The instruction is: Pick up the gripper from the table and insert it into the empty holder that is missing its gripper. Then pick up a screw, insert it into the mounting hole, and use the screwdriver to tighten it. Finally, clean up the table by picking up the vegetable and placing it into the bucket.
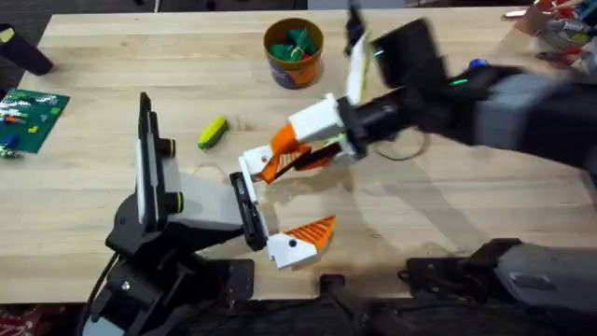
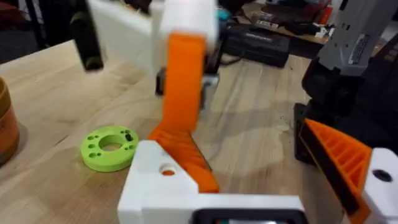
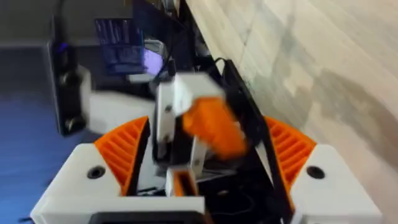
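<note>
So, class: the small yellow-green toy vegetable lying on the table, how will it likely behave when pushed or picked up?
The vegetable looks oblong and rounded, so a sideways push would probably roll it. It seems small and probably light. Its smooth-looking surface might slip in a loose pinch.

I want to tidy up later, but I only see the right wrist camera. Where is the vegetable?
Observer: The overhead view shows the yellow-green vegetable lying on the table with nothing touching it. It is to the robot's left of the bucket and nearer the robot.
Child: Is the bucket empty?
Observer: No. The bucket stands upright at the table's far side with green things in it.
Child: Anything else green down there?
Observer: Yes. In the left wrist view, a lime-green flat ring lies on the table beside the gripper.
</note>
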